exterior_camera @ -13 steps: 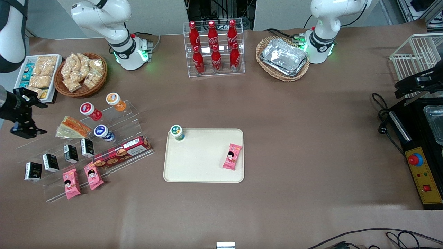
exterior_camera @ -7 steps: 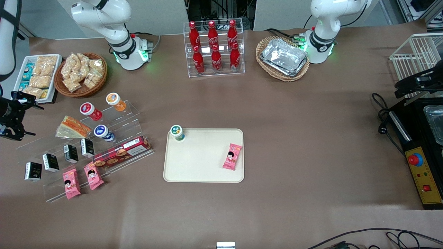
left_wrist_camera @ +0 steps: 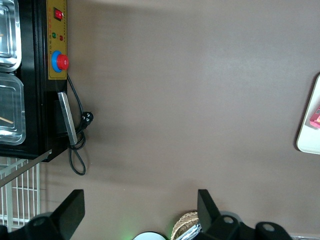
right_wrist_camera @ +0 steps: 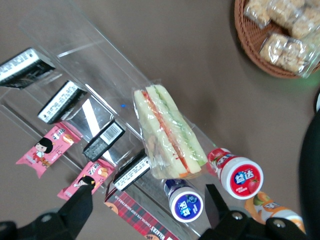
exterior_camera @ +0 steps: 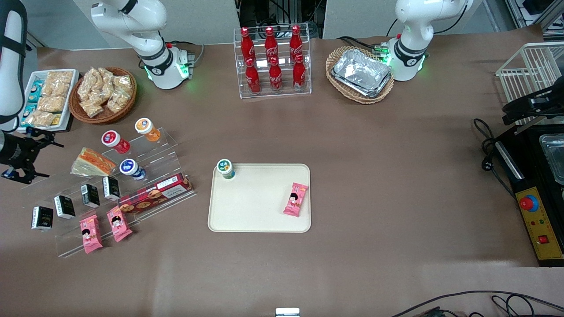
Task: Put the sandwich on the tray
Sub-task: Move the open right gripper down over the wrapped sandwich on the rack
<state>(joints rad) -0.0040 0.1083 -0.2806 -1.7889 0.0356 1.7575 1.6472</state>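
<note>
The gripper (exterior_camera: 20,160) hangs at the working arm's end of the table, near the clear stepped rack (exterior_camera: 105,185) and well apart from the sandwich (exterior_camera: 92,162), with its fingers (right_wrist_camera: 77,207) spread apart and nothing between them. The sandwich lies on an upper step of the rack, a wedge in clear wrap with pale bread and an orange-red filling; in the wrist view the sandwich (right_wrist_camera: 167,132) shows its cut face, with what looks like a green layer beside the red one, though the wrap makes that hard to tell. Just beside it on the rack stand a red-capped jar (exterior_camera: 115,141) and a blue-capped jar (exterior_camera: 131,168), and an orange-capped jar (exterior_camera: 146,129) stands on the top step. Lower steps hold black cartons (exterior_camera: 65,207), a long red box (exterior_camera: 155,193) and two pink packets (exterior_camera: 103,229).

The tray (exterior_camera: 255,207) lies near the table's middle, just beside the rack toward the parked arm's end. On it a green-capped jar (exterior_camera: 225,168) stands in one corner and a pink packet (exterior_camera: 295,199) lies near the rim at the parked arm's side. A wicker basket (exterior_camera: 103,94) of snack bags sits farther from the front camera than the rack
</note>
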